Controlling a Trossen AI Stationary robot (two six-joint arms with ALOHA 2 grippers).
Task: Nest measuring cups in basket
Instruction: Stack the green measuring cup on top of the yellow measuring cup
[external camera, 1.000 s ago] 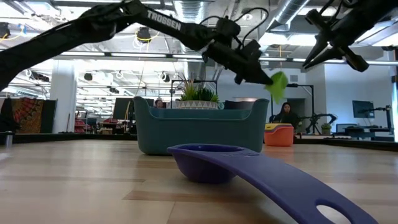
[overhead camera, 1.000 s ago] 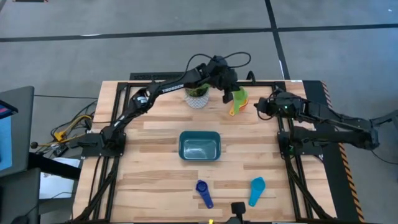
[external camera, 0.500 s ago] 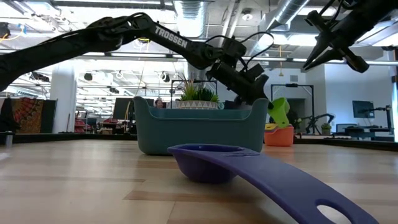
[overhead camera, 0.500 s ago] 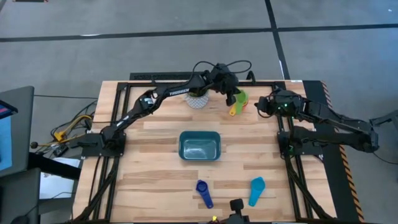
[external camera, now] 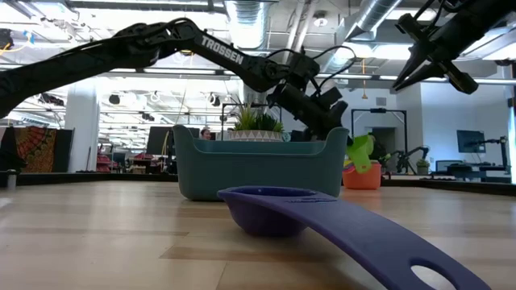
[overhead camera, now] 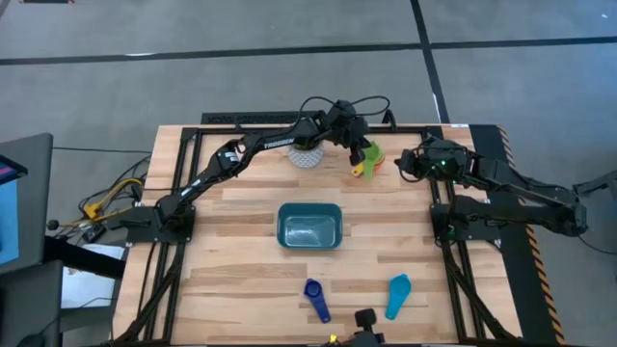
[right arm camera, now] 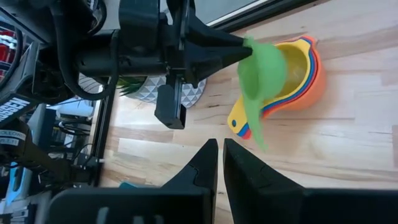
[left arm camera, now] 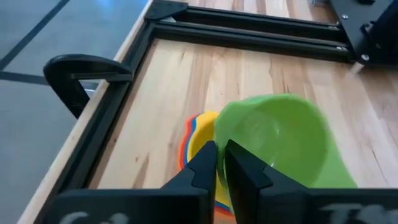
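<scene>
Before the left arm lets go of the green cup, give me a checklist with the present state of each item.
1. Left gripper pinches the green cup by its rim: ok.
2. Green cup is over the cup stack: ok.
3. Green cup sits level in the stack: not ok, tilted.
4. Right gripper is raised, clear of the stack: ok.
5. Basket is unobstructed: ok.
6. Dark blue cup and light blue cup are nested: not ok, lying apart on the table.

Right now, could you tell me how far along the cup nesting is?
Done: orange, yellow and red cups sit nested as a stack on the table, outside the basket. In hand: the left gripper lowers the green cup onto it. Left: the dark blue cup, the light blue cup, and everything into the basket.
</scene>
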